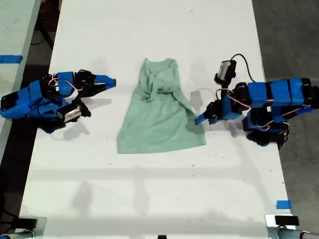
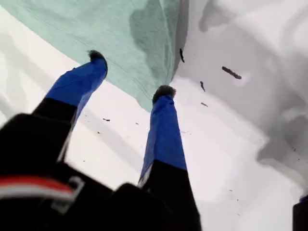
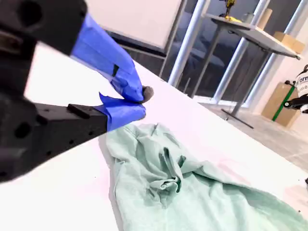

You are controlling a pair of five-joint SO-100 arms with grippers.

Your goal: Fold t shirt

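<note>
Two blue plastic tools work this white worktop (image 1: 149, 199). My first tool (image 2: 130, 72) has its black-tipped fingers spread apart at the shirt's hem corner, one tip over the cloth and the other at its edge; in the exterior view it sits right of centre (image 1: 200, 118). My second tool (image 3: 139, 98) has its fingers pressed together on nothing, raised above the worktop, pointing at the shirt from the exterior view's left (image 1: 112, 82). Between them the t shirt (image 1: 160, 112) lies mid-frame: soft pale mint cloth, bunched and wrinkled at the narrow neck, flaring smooth and flat toward the wide hem.
</note>
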